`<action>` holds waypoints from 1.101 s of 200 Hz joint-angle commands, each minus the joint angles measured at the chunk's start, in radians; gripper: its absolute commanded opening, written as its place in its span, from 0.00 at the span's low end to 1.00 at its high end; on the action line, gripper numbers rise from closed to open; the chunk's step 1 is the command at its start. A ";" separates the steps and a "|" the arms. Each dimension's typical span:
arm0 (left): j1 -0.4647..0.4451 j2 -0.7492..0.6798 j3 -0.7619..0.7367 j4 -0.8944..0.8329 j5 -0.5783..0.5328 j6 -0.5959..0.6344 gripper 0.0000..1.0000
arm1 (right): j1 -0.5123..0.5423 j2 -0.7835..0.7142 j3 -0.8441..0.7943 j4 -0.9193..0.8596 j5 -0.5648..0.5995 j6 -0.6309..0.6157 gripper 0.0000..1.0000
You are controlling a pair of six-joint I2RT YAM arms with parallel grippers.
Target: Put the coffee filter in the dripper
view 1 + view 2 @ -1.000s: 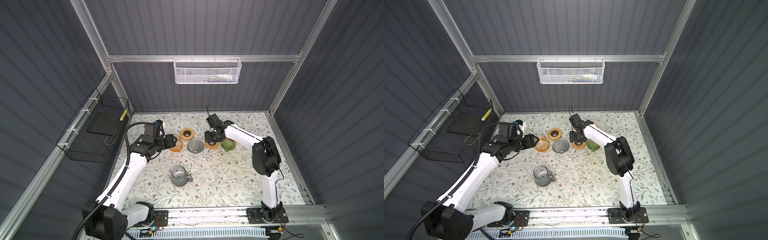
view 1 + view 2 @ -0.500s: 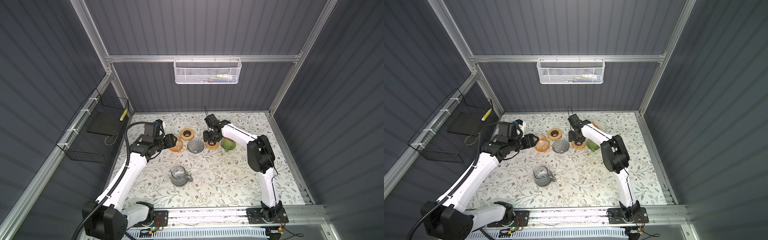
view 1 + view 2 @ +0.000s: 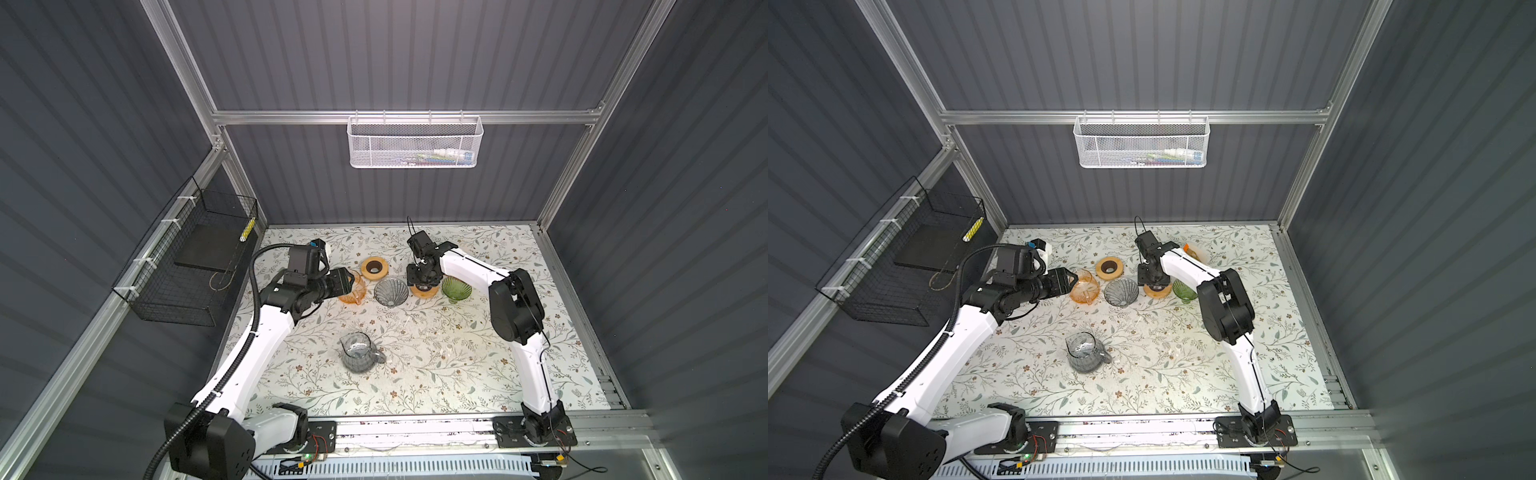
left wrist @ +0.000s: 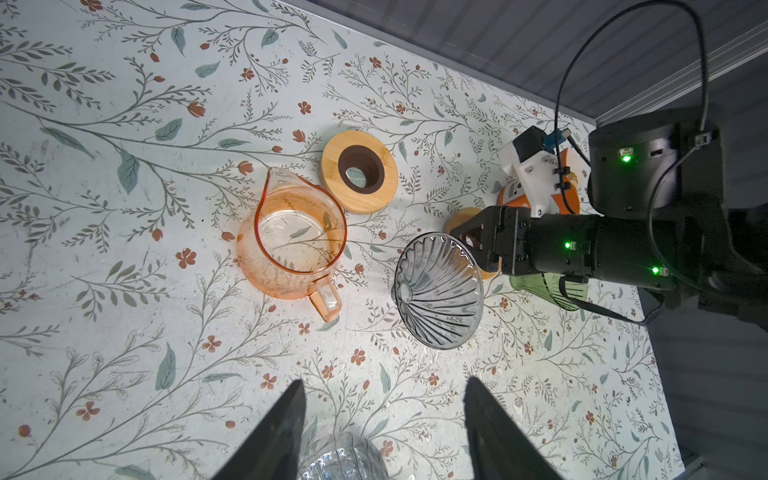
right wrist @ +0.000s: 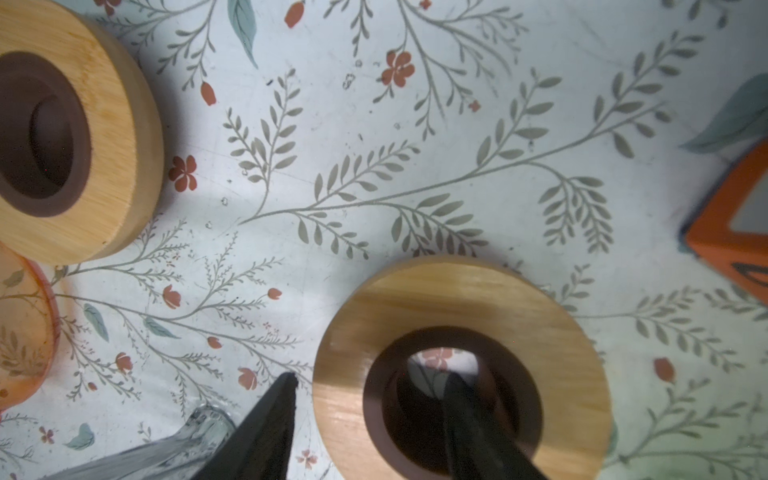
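No coffee filter shows in any view. A grey ribbed glass dripper (image 3: 390, 292) (image 3: 1121, 292) (image 4: 438, 291) lies tipped on the floral mat, with a green glass dripper (image 3: 456, 289) to its right. Between them sits a wooden ring (image 3: 424, 291) (image 5: 415, 299). My right gripper (image 3: 423, 281) (image 3: 1154, 282) (image 5: 370, 376) points down on this ring, open, with one finger in the hole and the other just outside the rim. My left gripper (image 3: 347, 280) (image 3: 1069, 278) (image 4: 384, 382) hovers open and empty beside an orange glass server (image 3: 353, 287) (image 4: 291, 245).
A second wooden ring (image 3: 375, 266) (image 5: 112, 137) lies behind the server. A grey glass pitcher (image 3: 357, 351) (image 4: 343, 457) stands nearer the front. An orange box (image 3: 1192, 249) (image 5: 731, 220) sits behind the right arm. Wire baskets hang on the left and back walls.
The right arm's elbow has swung inward and its gripper has settled lower over the wooden ring, jaws slightly narrower. The left arm has not moved.
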 commanded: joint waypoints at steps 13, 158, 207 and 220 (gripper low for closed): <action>-0.006 -0.006 0.014 -0.005 0.011 0.013 0.62 | -0.002 0.028 0.033 -0.029 0.012 0.004 0.56; -0.006 -0.020 0.007 -0.021 -0.001 0.021 0.62 | 0.016 0.118 0.155 -0.121 0.052 -0.017 0.48; -0.006 -0.025 0.005 -0.023 -0.004 0.024 0.62 | 0.033 0.126 0.169 -0.150 0.065 -0.027 0.48; -0.006 -0.026 0.004 -0.021 -0.005 0.025 0.62 | 0.038 0.121 0.168 -0.149 0.068 -0.027 0.48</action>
